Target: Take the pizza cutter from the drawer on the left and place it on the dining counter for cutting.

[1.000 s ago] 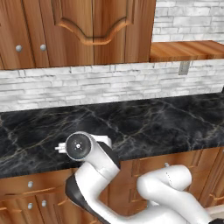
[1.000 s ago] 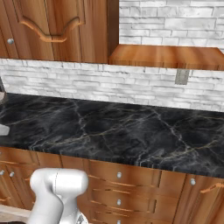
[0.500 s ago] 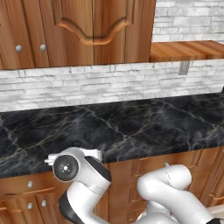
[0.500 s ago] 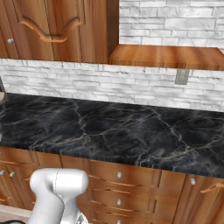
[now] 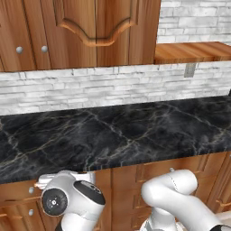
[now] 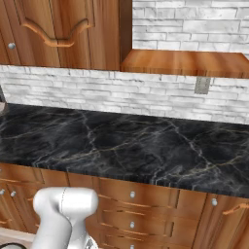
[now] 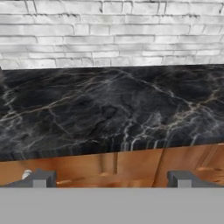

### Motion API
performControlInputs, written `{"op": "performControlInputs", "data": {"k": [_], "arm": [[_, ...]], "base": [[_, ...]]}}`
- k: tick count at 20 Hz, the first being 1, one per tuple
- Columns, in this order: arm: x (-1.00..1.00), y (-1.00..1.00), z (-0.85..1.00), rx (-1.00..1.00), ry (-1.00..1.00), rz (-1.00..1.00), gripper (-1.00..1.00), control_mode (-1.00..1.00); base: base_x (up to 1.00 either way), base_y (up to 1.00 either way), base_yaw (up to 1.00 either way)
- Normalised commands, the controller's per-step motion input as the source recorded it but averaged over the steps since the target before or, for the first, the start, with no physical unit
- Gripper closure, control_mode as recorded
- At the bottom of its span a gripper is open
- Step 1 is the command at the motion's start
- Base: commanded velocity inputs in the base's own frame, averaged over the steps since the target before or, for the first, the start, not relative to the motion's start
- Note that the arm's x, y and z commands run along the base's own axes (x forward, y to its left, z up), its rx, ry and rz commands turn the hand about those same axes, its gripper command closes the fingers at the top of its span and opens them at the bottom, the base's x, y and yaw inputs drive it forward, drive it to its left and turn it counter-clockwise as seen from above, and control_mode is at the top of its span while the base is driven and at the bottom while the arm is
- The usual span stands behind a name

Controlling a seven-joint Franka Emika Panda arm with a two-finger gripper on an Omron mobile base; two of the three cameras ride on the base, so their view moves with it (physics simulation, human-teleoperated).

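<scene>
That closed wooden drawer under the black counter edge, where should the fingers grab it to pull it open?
Take the round silver knob on the drawer front, coming straight in from the front: the face is flat, and the knob juts out. The open fingers probably must shift sideways.

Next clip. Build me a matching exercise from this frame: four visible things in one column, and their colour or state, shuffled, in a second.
Things:
1. narrow black marble counter
2. white brick wall
3. brown wooden drawer front with a round silver knob
4. gripper

States:
A. open, facing the cabinet front below the counter edge
B. dark with pale gold veins
C. shut
D. pale, behind the counter

Pairs: 1-B, 2-D, 3-C, 4-A
</scene>
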Motion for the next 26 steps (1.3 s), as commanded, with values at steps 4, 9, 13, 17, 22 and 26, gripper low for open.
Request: {"op": "performControlInputs", "data": {"k": [4,9,13,17,22,26], "arm": [[-0.11,0.21,-0.28,0.0,-0.04,0.0,-1.0,-1.0],[-0.08,0.16,-0.25,0.0,-0.04,0.0,-1.0,-1.0],[-0.02,0.22,-0.19,0.0,-0.05,0.0,-1.0,-1.0],[-0.07,0.24,-0.27,0.0,-0.11,0.0,-1.0,-1.0],[-0.01,0.2,-0.24,0.0,-0.11,0.0,-1.0,-1.0],[0.0,0.22,-0.23,0.0,-0.08,0.0,-1.0,-1.0]], "base": [[0.0,0.0,0.0],[0.0,0.0,0.0],[0.0,0.0,0.0],[0.0,0.0,0.0],[0.0,0.0,0.0],[0.0,0.0,0.0]]}}
